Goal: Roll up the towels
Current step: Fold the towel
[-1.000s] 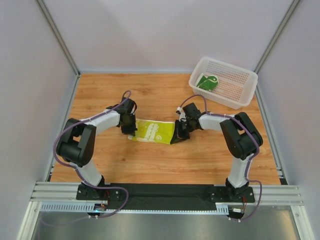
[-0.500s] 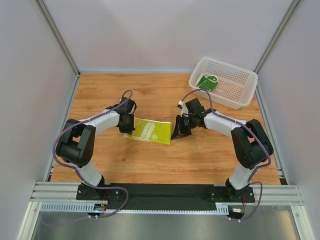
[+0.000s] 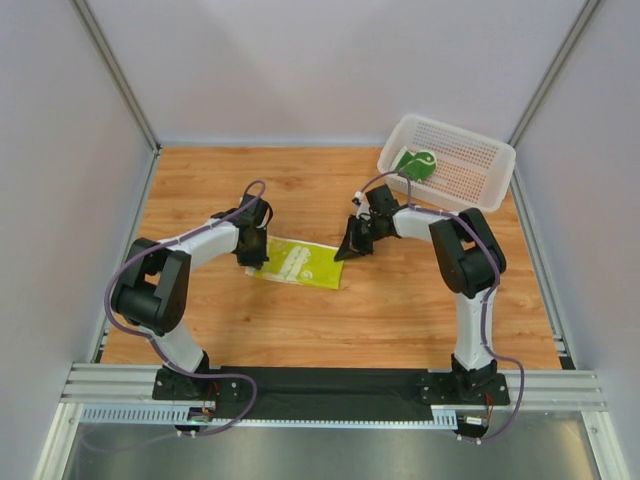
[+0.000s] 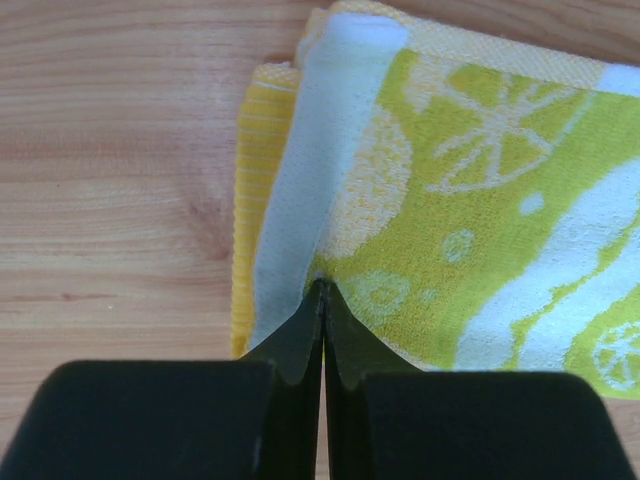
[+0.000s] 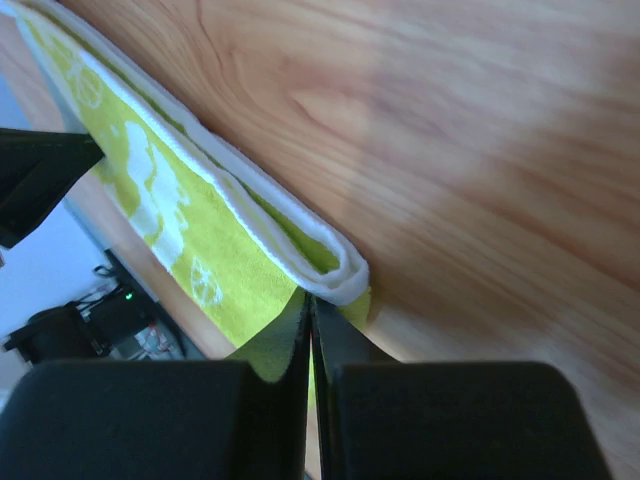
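Item 1, change: since 1 second ago my right gripper (image 3: 347,248) has swung away from the bases, carrying its end of the yellow towel (image 3: 298,263) with it. The cloth looks about as long as before, and the right arm is folded tighter.

Item 2, towels: the yellow towel lies on the table (image 3: 300,190) between the 2 grippers. The green towel (image 3: 414,163) sits in the basket (image 3: 470,190), well apart.

Item 3, step in hand: I judge this is the straightening of the towel. I would keep the left end pinned, smooth the right end out evenly, and keep the cloth taut so the edges stay square.

Item 4, grippers: the left gripper (image 4: 321,290) is fully closed, pressing on the towel near its left edge. The right gripper (image 5: 308,300) is fully closed on the doubled right edge.
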Motion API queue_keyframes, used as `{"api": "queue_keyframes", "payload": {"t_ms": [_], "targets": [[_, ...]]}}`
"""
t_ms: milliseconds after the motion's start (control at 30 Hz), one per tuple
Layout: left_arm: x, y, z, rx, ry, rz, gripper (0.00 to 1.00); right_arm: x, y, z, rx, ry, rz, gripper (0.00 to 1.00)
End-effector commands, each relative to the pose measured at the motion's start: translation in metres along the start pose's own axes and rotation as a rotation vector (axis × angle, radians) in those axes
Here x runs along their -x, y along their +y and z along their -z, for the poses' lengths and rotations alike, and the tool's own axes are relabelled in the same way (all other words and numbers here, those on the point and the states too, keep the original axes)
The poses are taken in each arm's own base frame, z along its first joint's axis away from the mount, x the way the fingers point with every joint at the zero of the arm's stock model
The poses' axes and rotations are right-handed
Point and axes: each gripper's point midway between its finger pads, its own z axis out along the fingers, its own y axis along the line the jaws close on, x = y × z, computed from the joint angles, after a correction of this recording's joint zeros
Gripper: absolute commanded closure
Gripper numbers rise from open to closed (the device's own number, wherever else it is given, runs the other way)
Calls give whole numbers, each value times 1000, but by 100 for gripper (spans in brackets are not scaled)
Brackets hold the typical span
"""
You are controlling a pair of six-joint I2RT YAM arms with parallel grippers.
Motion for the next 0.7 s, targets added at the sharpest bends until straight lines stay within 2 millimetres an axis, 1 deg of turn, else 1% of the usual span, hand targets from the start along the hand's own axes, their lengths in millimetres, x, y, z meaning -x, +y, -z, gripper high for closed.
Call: {"api": "queue_keyframes", "payload": {"t_ms": [0, 33, 67, 100, 133, 167, 200, 233, 267, 300, 333, 367, 433, 467, 500, 567, 600, 633, 667], "targets": [[10, 7, 14, 24, -31, -16, 100, 4, -26, 8, -48, -47, -52, 100], [11, 7, 14, 27, -34, -15, 100, 5, -30, 12, -81, -72, -47, 100], [12, 7, 14, 26, -37, -18, 100, 0, -35, 13, -104, -68, -55, 100], [13, 6, 14, 25, -40, -22, 100, -12, -44, 14, -124, -58, -70, 100], [14, 6, 13, 27, -42, -27, 100, -17, -47, 15, -135, -63, -79, 100], [17, 6, 13, 28, -49, -31, 100, -18, -44, 19, -126, -82, -68, 100], [19, 6, 12, 29, -51, -41, 100, -33, -52, 18, -137, -63, -91, 100], [21, 6, 11, 31, -53, -46, 100, -40, -55, 17, -146, -58, -93, 100], [22, 6, 10, 33, -52, -50, 100, -45, -50, 18, -143, -59, -74, 100], [24, 6, 7, 36, -50, -58, 100, -51, -51, 17, -149, -53, -74, 100], [25, 5, 7, 33, -48, -60, 100, -64, -58, 17, -164, -38, -86, 100], [27, 4, 7, 33, -48, -62, 100, -70, -57, 17, -164, -35, -83, 100], [27, 3, 7, 36, -42, -59, 100, -76, -53, 23, -165, -46, -69, 100], [28, 2, 10, 39, -43, -57, 99, -83, -56, 26, -181, -39, -71, 100], [33, 0, 19, 42, -71, -65, 95, -81, -49, 35, -180, -62, -49, 100], [35, -2, 31, 48, -97, -73, 91, -81, -47, 47, -218, -82, -18, 100], [42, -4, 44, 48, -132, -75, 88, -79, -45, 53, -229, -93, -1, 100], [44, -5, 52, 72, -154, -88, 85, -73, -39, 63, -240, -130, 29, 100], [44, -3, 60, 93, -161, -92, 81, -76, -40, 70, -268, -118, 45, 100]]}}
